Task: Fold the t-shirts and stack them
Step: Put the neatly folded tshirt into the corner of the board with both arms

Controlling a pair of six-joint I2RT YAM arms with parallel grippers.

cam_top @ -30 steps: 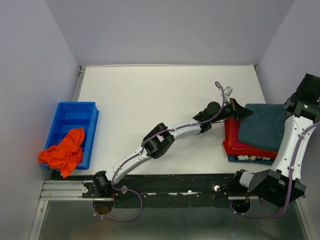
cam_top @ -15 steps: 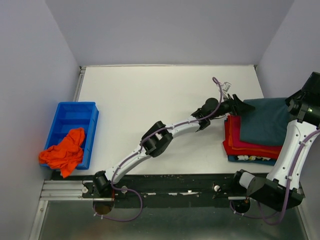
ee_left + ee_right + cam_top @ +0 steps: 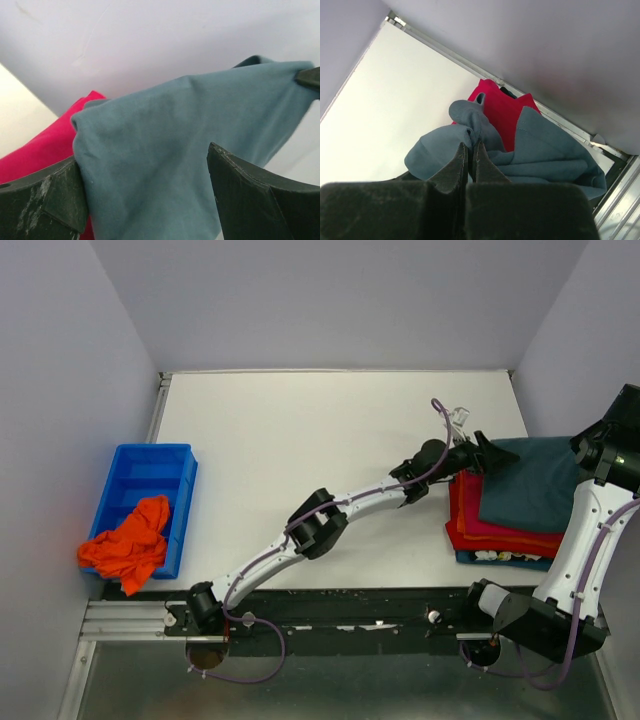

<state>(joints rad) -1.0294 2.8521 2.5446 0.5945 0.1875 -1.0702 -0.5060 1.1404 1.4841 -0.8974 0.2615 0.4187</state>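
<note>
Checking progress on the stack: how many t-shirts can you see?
4: an orange shirt draped over the blue bin at left; a grey-blue shirt atop a pink shirt and a red shirt at right. A dark printed layer beneath may be another.

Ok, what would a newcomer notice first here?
The slate grey-blue t-shirt on top of the red and magenta stack at the right of the table, with the open left hand at its left edge and the shut right hand pinching its cloth. Then the bright orange t-shirt draped over the near rim of the blue bin at the far left.
</note>
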